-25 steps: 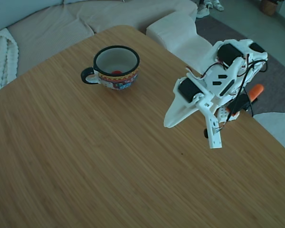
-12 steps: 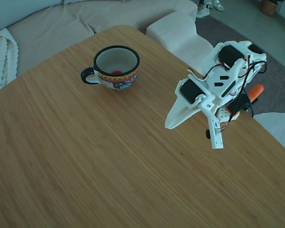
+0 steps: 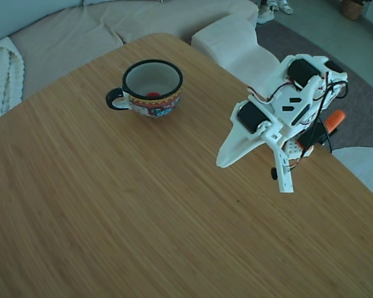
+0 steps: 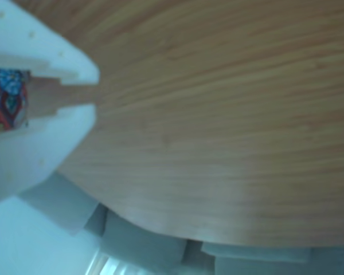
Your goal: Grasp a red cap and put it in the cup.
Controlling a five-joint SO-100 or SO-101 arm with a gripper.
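Fixed view: one cup (image 3: 152,87), one red cap (image 3: 151,95) inside, probably flat on bottom. One gripper (image 3: 253,172) empty, fingers apart.

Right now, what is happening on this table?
A white robot arm is raised at the table's right side in the fixed view, and its tool is empty and well away from the cup. The red cap already lies inside the cup, so the task looks done.

White arm folded, claw (image 3: 252,171) angled downward, jaws parted, empty
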